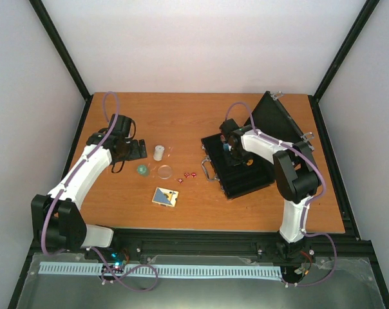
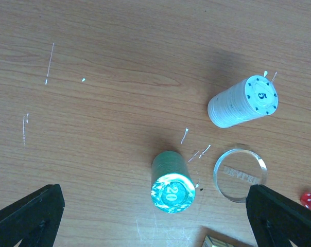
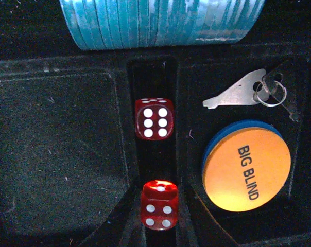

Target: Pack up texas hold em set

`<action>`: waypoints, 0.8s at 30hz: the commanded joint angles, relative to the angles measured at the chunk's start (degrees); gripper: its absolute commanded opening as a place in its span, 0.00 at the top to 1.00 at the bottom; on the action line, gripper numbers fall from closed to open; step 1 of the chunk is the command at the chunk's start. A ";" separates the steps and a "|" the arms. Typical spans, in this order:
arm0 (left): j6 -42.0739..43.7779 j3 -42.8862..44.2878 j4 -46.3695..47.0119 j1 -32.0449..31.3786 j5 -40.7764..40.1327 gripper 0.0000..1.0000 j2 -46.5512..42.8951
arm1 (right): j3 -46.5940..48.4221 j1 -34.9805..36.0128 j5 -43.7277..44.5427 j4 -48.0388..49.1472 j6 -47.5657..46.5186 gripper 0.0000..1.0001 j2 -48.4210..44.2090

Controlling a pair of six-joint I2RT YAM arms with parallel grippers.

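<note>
Your open black case (image 1: 243, 183) lies flat on the wooden table (image 1: 181, 116), lid (image 1: 279, 121) propped up on its far right side and metal handle (image 1: 209, 168) facing left. Inside the case, a row of blue chips (image 3: 160, 23) lies on edge in a trough. Just below it a narrow slot holds a red die (image 3: 153, 118) showing six. Right of that slot, a key on a ring (image 3: 243, 95) sits just above an orange BIG BLIND disc (image 3: 246, 170), which rests on a blue disc. The rest is out on the table left of the case. Loose red dice (image 1: 188, 174) lie just beside the handle, and the card deck (image 1: 165, 196) lies nearer to you. The clear disc (image 2: 240, 174), the teal 20 stack (image 2: 171, 181) and the white 5 stack (image 2: 243, 101) stand close together but apart, farther left. Your right arm bends over the case and hides part of the tray from above. Your right gripper (image 1: 228, 147) points down into the case, jaws drawn narrow and pinching a second red die (image 3: 159, 204) over the slot. Your left arm reaches forward with its elbow bent, well left of the case. Your left gripper (image 1: 133, 149) hangs over bare wood, fingers (image 2: 29, 213) spread fully wide and gripping nothing, with the teal stack and clear disc just ahead of them.
</note>
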 commanded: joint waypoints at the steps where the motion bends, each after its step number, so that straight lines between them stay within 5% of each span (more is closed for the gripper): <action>1: 0.23 1.58 0.56 0.15 -0.13 0.00 0.61 | 0.44 -0.91 0.89 2.88 -0.68 0.91 2.36; 24: 0.28 1.84 0.54 0.15 -0.65 0.00 0.76 | 4.13 -1.10 0.56 3.67 -2.50 0.66 4.05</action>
